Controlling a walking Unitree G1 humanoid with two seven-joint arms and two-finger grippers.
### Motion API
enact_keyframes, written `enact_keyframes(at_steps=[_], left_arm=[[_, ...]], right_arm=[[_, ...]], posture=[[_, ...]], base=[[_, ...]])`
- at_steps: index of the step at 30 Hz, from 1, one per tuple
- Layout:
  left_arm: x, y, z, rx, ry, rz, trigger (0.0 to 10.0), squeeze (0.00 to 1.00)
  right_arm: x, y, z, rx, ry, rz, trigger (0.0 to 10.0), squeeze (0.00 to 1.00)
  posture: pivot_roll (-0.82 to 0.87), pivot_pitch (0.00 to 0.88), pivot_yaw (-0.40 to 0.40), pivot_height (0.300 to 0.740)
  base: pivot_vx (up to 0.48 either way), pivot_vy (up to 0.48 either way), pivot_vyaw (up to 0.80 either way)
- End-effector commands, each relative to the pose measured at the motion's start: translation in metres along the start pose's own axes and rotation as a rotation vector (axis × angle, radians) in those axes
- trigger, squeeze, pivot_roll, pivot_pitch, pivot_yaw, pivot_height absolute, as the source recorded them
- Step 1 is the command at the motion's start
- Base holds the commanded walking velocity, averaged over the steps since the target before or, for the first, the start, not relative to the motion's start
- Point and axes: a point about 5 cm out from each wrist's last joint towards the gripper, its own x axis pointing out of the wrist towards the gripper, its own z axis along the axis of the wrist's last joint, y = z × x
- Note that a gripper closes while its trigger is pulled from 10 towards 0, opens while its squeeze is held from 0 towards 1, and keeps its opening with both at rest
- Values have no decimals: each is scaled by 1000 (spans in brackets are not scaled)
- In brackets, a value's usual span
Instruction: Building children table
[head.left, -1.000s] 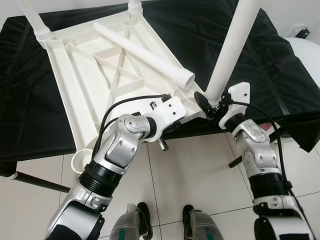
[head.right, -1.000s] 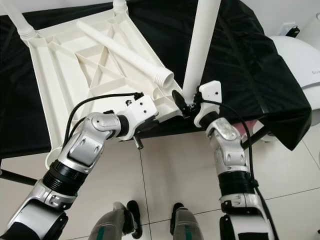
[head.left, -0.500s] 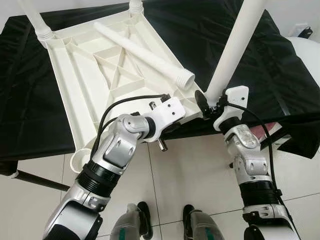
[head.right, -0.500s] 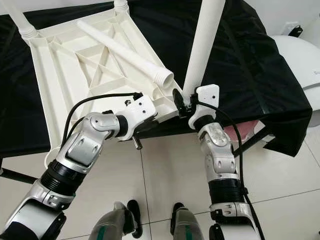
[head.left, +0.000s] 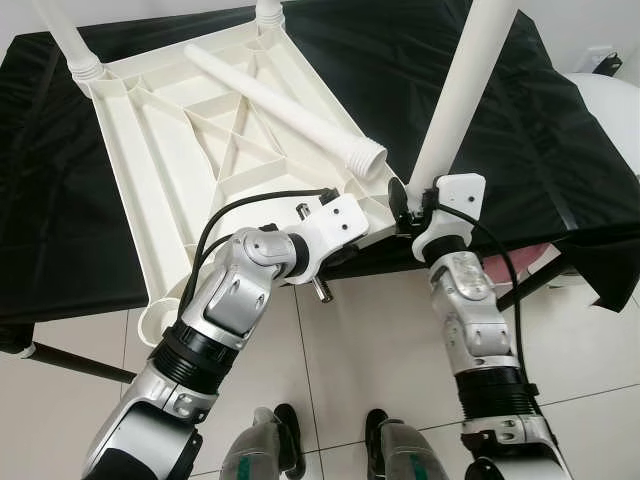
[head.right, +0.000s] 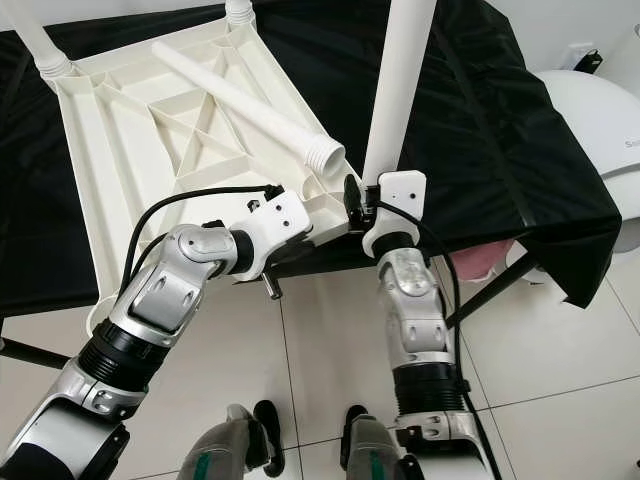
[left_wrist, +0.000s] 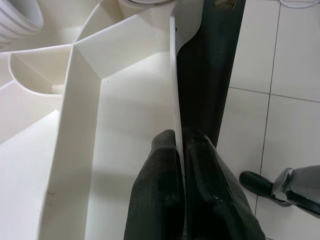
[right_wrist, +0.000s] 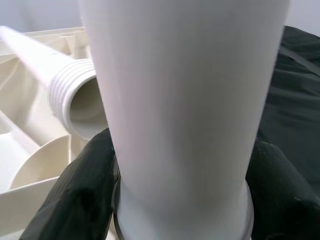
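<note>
right gripper (head.left: 412, 203) clasping upright leg (head.left: 462, 90) at its base in tabletop corner | left gripper (left_wrist: 181, 150) pinching upturned tabletop (head.left: 180, 160) rim | loose leg (head.left: 285, 107) lying on tabletop, beyond both grippers

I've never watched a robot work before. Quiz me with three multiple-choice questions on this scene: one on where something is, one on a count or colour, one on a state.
1. Where does the loose leg lie?
A. On the floor
B. Across the upturned tabletop
C. In a person's hand

2. How many legs stand in the tabletop's corners?
A. One
B. Three
C. Five

3. What is the left end effector doing?
A. Hanging open
B. Pinching the tabletop's edge
C. Holding a screwdriver

Answers: 1 B, it rests slantwise on the ribbed underside. 2 B, two at the far corners, plus the upright leg gripped by the right end effector. 3 B, the left wrist view shows both fingers closed on the thin white rim.
</note>
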Motion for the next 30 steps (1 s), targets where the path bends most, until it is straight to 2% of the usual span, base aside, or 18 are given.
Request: enact_keyframes(at_steps=[1, 4, 13, 24, 25, 27, 28, 30], left_arm=[[-2, 5, 9, 43, -13, 74, 10000, 0], [-2, 5, 9, 44, -13, 74, 10000, 0], [-2, 5, 9, 41, -11, 74, 10000, 0], [-2, 6, 9, 41, -9, 75, 10000, 0], [-2, 6, 9, 42, -9, 75, 10000, 0], [-2, 6, 9, 42, -9, 75, 10000, 0], [-2, 6, 9, 43, -9, 75, 10000, 0], [-2, 6, 9, 43, -9, 76, 10000, 0]], right_arm=[[-5, 23, -7, 13, 36, 36, 10000, 0], [-5, 23, -7, 12, 41, 25, 10000, 0], [-10, 28, -18, -43, 88, -109, 10000, 0], [-11, 34, -20, -38, 105, -130, 10000, 0], [-11, 33, -20, -43, 100, -139, 10000, 792], [-11, 33, -20, -43, 100, -139, 10000, 792], [-11, 32, -20, -38, 103, -141, 10000, 1000], [-11, 32, -20, -47, 102, -145, 10000, 1000]], posture=[[-106, 226, 64, 740], [-106, 226, 64, 740], [-105, 230, 65, 740], [-101, 233, 68, 740], [-101, 233, 68, 740], [-101, 233, 68, 740], [-102, 233, 68, 740], [-102, 233, 68, 740]], base=[[0, 0, 0], [0, 0, 0], [0, 0, 0], [0, 0, 0], [0, 0, 0], [0, 0, 0], [0, 0, 0], [0, 0, 0]])
